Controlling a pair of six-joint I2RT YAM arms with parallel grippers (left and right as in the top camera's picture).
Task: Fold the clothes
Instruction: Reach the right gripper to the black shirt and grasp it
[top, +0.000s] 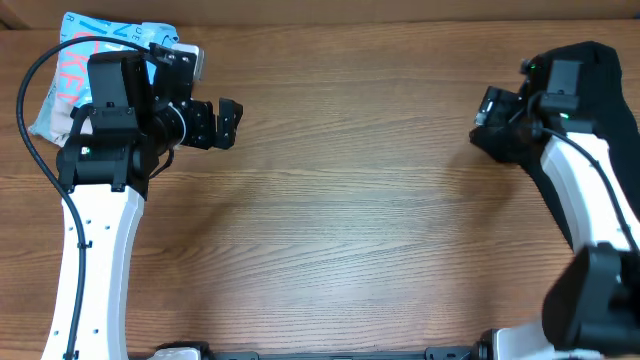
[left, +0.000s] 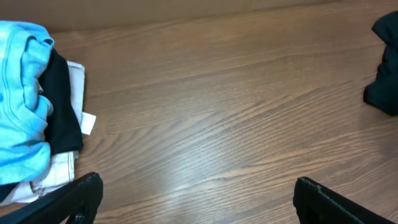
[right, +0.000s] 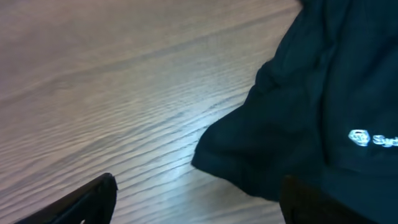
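Here, the black shirt (top: 598, 62) lies bunched and unfolded at the far right corner of the wooden table (top: 350, 210), its small white logo (right: 359, 137) facing up. The right gripper (right: 199, 186) hangs low at the shirt's left edge, jaws spread wide and holding nothing (whether one finger touches the cloth cannot be judged). The left gripper (top: 226, 122), jaws likewise apart and empty, hovers over bare wood just beside a pile of light-blue and beige garments (top: 70, 70) at the far left.

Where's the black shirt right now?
Overhead, the black shirt lies bunched at the table's far right edge, under the right gripper, across from the folded garments.
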